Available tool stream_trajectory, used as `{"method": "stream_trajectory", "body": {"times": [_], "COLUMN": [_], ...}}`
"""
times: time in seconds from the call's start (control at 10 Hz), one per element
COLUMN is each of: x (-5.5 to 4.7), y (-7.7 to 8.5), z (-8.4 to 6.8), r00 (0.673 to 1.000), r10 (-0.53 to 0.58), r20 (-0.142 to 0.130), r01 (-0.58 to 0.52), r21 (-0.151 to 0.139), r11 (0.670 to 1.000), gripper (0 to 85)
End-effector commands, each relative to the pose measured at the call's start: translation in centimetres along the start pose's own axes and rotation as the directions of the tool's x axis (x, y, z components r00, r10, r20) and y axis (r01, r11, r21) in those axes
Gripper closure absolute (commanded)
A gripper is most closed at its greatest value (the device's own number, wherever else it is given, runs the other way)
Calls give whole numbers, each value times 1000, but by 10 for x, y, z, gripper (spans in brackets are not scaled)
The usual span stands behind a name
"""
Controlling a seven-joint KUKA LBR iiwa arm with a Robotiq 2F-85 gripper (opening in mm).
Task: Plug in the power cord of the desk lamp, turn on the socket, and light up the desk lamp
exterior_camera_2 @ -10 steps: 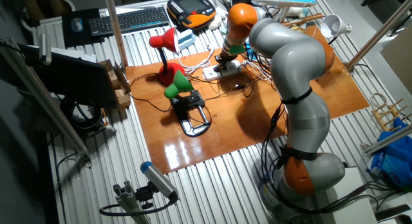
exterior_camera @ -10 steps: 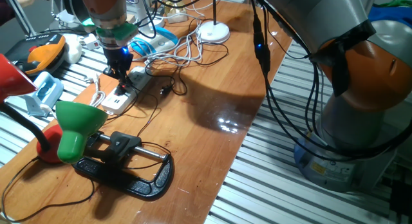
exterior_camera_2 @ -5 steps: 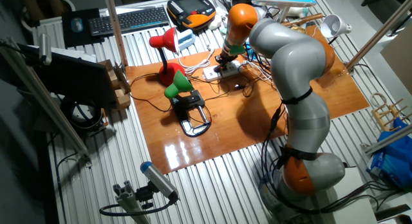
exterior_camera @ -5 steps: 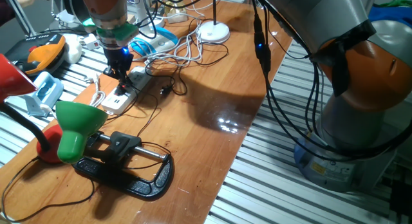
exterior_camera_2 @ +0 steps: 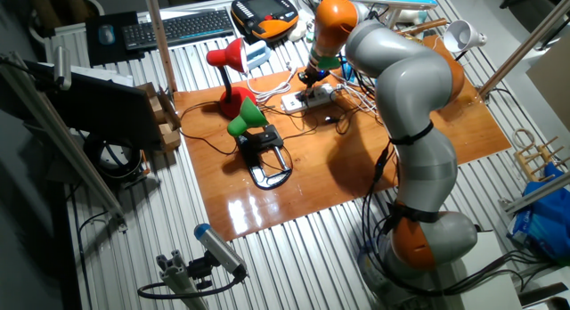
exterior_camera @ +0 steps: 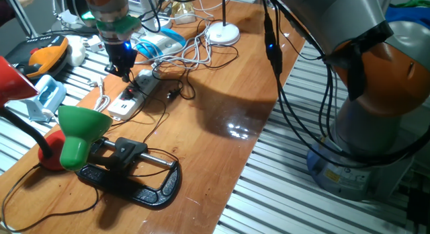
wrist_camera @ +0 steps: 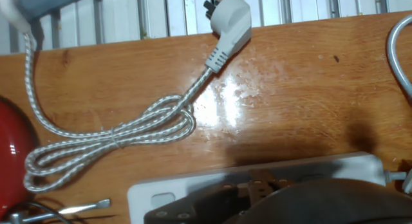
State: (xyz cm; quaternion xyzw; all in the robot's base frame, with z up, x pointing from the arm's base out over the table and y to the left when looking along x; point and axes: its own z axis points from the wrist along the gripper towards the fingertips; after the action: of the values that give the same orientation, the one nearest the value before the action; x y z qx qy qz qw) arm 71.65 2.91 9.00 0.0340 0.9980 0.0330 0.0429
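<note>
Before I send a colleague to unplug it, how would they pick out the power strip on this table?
Start at the wooden table and go to its far end, under the gripper. The socket lies flat there, a long white bar with a row of outlets, among loose white cables. Unlike the round white lamp base nearby, it is rectangular.

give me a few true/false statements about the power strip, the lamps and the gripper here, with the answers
1. The socket lies on the wooden table. True.
2. The gripper rests on the green lamp. False: it is above the socket, far from that lamp.
3. A white plug lies loose on the table. True.
4. The green lamp is mounted in a black clamp. True.
5. The red lamp is lying flat. False: it stands upright.
</note>
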Motion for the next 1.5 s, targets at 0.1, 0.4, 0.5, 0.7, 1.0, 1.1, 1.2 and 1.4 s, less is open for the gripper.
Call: {"method": "stream_trajectory", "body": {"times": [0.1, 0.4, 0.5, 0.7, 1.0, 1.1, 1.2, 1.4], "x": [-2, 0, 0, 3, 12, 16, 20, 29], "y": [6, 23, 30, 45, 70, 79, 86, 93], "z": [-27, -52, -59, -70, -77, -76, -76, -70], "r00": [999, 997, 997, 995, 993, 993, 993, 994], "r10": [31, 70, 80, 98, 121, 120, 118, 111], "r20": [-15, -12, -9, -12, -12, -7, -4, -4], "r01": [-32, -71, -81, -98, -121, -120, -118, -111], "r21": [-9, -18, -9, 4, 20, 29, 35, 4], "r11": [999, 997, 997, 995, 992, 992, 992, 994], "gripper": [850, 850, 850, 850, 850, 850, 850, 850]}}
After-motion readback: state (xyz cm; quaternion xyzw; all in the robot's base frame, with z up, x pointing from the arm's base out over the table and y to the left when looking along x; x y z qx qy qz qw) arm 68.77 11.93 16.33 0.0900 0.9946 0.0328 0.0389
